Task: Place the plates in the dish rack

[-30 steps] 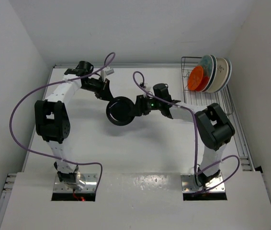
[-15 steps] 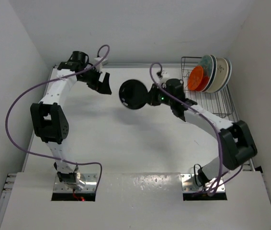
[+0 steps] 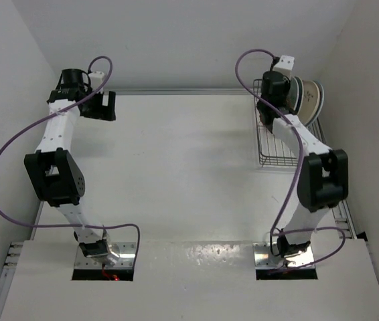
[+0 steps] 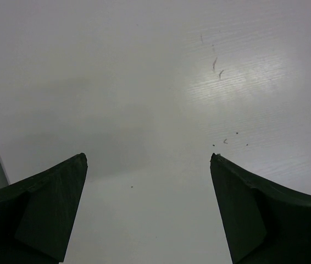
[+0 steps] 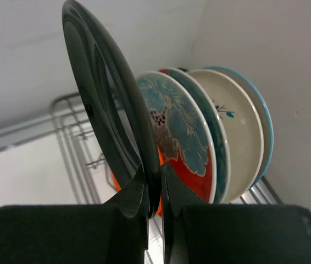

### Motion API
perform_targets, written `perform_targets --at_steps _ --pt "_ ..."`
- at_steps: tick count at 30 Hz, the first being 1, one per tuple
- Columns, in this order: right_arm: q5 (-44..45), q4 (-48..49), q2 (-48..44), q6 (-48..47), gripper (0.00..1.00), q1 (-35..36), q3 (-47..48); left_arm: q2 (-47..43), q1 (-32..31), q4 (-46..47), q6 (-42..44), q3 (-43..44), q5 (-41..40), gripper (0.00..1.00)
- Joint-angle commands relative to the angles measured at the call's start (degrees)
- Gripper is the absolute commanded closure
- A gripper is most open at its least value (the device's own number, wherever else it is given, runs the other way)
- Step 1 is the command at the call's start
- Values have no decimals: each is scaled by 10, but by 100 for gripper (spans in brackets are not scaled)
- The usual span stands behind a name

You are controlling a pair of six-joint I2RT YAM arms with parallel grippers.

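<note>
Right gripper [image 5: 154, 184] clamped on the rim of the small black plate [image 5: 106, 104], holding it upright on edge over the dish rack [image 3: 290, 144] at 1 o'clock on the table [image 3: 176, 167], just beside the floral plate [image 5: 180, 132] and cream-and-blue plate [image 5: 243, 137] standing there. Left gripper [image 4: 147, 159] wide open, empty, over the table at 11 o'clock

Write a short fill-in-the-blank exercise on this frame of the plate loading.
The plate pinched on edge by the right gripper is ____ in colour.
The left gripper hangs ____ over the table, holding nothing.
In the dish rack, the cream plate with the sprig has a light ____ rim.
Missing words: black; open; blue.
</note>
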Motion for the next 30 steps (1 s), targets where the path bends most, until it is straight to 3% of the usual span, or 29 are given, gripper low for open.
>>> perform_targets --at_steps 1,6,14,22,30 --pt "91 39 55 -59 100 -9 61 5 14 12 -12 -2 -4 1" --pt "61 -13 120 4 100 -23 98 29 41 12 -18 -2 18 1" --pt "47 -27 136 69 100 -22 35 52 59 12 -18 10 34 1" --pt "-39 -69 148 125 100 -32 36 46 59 12 -18 4 34 1" --pt "-43 -84 92 112 69 -37 32 36 59 12 -12 4 40 1"
